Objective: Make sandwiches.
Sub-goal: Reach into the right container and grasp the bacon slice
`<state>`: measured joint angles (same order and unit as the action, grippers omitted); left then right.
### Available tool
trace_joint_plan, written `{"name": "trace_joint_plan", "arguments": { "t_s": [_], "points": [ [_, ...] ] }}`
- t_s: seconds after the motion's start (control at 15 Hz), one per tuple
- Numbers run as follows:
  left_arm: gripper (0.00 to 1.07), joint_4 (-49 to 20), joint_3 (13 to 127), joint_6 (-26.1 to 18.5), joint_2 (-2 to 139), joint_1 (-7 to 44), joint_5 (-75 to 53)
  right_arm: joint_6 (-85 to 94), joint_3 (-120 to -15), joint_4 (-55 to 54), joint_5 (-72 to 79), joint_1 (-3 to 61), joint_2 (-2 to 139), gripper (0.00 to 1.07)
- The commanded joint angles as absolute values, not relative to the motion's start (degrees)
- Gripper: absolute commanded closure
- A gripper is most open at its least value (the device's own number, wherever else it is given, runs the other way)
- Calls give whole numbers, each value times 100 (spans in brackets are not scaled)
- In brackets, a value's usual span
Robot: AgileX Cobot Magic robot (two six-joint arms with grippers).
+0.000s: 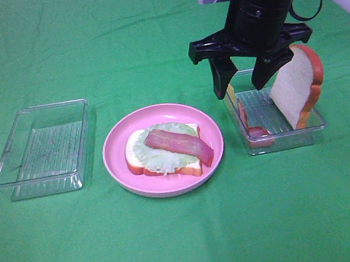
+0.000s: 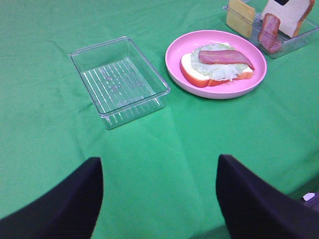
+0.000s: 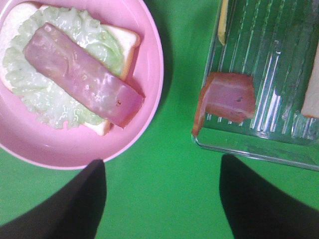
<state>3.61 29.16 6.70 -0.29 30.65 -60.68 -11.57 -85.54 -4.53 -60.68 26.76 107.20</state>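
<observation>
Two pairs of jaws are mine, and both stand spread with nothing between them. My right gripper (image 1: 240,89) hangs above the plate-side wall of the right tray (image 1: 290,140), one finger on the plate side of that wall and the other over the tray. Below, a little toward the tray side of my opening, the spare bacon strip (image 3: 227,97) slumps against that same wall. Its long axis runs along the wall, so my opening sits across it; I judge a small shift and a descent would suit. A cheese slice (image 1: 230,92) stands on edge at the far end of that wall, and the bread slice (image 1: 297,88) leans upright at the tray's other side. Just beside the tray, the pink plate (image 1: 111,154) carries the half-built sandwich (image 1: 164,151): bread, lettuce, one bacon piece on top. My left gripper (image 2: 159,199) hovers over bare cloth, well apart from all this and nearest the left tray (image 1: 2,169), in which I see nothing.
</observation>
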Motion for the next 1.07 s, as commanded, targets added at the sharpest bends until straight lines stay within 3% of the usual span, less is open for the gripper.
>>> {"name": "trace_joint_plan", "arguments": {
  "t_s": [0.07, 0.33, 0.53, 0.67, 0.8, 0.93, 1.07],
  "points": [
    [43, 350, 2882, 676, -23, 3088, -6022, -1409, -8720, -332, -6131, 2676, 11138, 46],
    [43, 350, 2882, 676, -23, 3088, -6022, -1409, -8720, -269, -5976, 2676, 11585, 49],
    [43, 350, 2882, 676, -23, 3088, -6022, -1409, -8720, -218, -5764, 2676, 11648, 69],
    [43, 350, 2882, 676, -23, 3088, -6022, -1409, -8720, -218, -5689, 2676, 11654, 74],
    [43, 350, 2882, 676, -23, 3088, -6022, -1409, -8720, -183, -5695, 2676, 11654, 87],
    [43, 350, 2882, 676, -23, 3088, -6022, -1409, -8720, -138, -5730, 2676, 11654, 107],
    [43, 350, 2882, 676, -23, 3088, -6022, -1409, -8720, 0, -5821, 2676, 11648, 107]
  ]
}}
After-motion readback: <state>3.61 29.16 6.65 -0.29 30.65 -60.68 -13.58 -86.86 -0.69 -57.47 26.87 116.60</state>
